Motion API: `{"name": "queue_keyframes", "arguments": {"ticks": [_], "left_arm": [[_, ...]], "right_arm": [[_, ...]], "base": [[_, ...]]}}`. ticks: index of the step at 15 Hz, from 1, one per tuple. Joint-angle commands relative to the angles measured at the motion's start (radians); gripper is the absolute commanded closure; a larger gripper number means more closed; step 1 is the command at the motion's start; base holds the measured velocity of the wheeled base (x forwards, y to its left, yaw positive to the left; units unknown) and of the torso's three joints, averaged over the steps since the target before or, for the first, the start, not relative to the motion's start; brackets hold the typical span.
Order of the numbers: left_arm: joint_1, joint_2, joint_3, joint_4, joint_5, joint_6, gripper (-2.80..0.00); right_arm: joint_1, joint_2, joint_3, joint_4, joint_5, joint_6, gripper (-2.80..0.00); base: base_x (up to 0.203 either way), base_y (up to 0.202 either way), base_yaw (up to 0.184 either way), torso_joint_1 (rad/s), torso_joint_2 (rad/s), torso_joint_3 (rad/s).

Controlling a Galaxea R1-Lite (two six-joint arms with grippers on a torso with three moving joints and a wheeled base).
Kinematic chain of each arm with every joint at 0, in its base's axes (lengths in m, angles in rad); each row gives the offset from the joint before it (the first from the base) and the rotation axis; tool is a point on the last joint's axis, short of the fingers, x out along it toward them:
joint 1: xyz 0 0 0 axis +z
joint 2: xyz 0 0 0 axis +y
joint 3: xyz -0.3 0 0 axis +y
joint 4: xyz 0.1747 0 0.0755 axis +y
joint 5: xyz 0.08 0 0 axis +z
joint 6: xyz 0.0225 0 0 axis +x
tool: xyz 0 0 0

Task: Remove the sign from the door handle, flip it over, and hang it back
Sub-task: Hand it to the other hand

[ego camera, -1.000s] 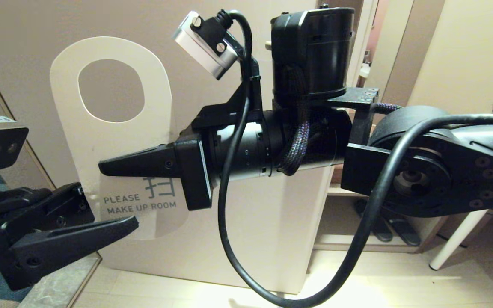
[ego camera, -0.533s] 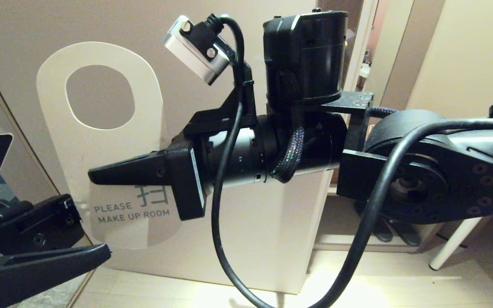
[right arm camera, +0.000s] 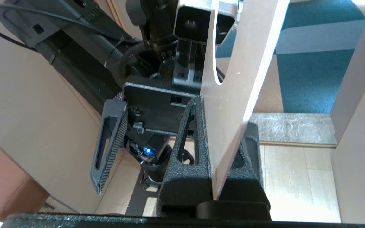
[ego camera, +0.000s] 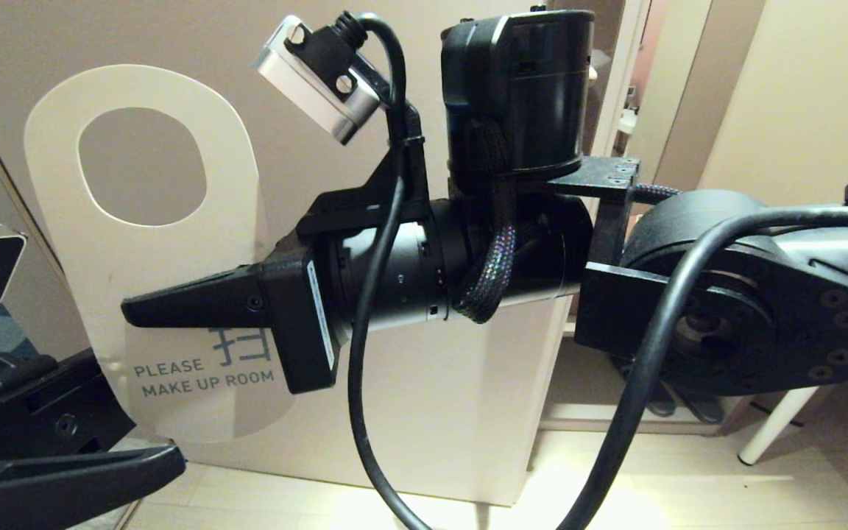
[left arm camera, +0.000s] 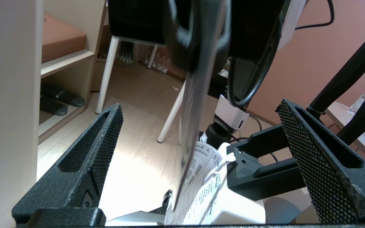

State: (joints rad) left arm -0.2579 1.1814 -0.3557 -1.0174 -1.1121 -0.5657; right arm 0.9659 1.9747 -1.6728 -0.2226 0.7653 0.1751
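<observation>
The flat white card sign (ego camera: 174, 280) with its oval hole is being pinched by the right gripper (ego camera: 133, 311); just below it, the left gripper (left arm camera: 198, 164) is being held spread wide.

Pale wood-plank floor (ego camera: 689, 478) is carrying everything. White furniture leg (ego camera: 781, 419) is standing on it at right. Low open shelf (ego camera: 615, 423) is sitting just above floor, dark slippers (left arm camera: 55, 99) lying on it. Grey marble threshold strip (right arm camera: 290, 126) is lying between floor and teal carpet (right arm camera: 309, 82).

slippers (left arm camera: 57, 99) on shelf, white leg (ego camera: 781, 421)
</observation>
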Motion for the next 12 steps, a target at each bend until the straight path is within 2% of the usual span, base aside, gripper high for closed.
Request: {"name": "queue_keyframes", "arguments": {"ticks": [1,12], "left_arm": [[-0.001,0.004,0.0,-0.006,-0.006,-0.003,-2.8],[-0.001,0.003,0.02,-0.007,-0.006,-0.002,-2.8]], "right_arm": [[0.005,0.0,-0.007,-0.001,0.005,0.001,0.0],[0.025,0.001,-0.001,0.0,0.006,0.001,0.0]], "base": [[0.0,0.0,0.0,0.0,0.0,0.0],[0.0,0.0,0.0,0.0,0.0,0.0]]}}
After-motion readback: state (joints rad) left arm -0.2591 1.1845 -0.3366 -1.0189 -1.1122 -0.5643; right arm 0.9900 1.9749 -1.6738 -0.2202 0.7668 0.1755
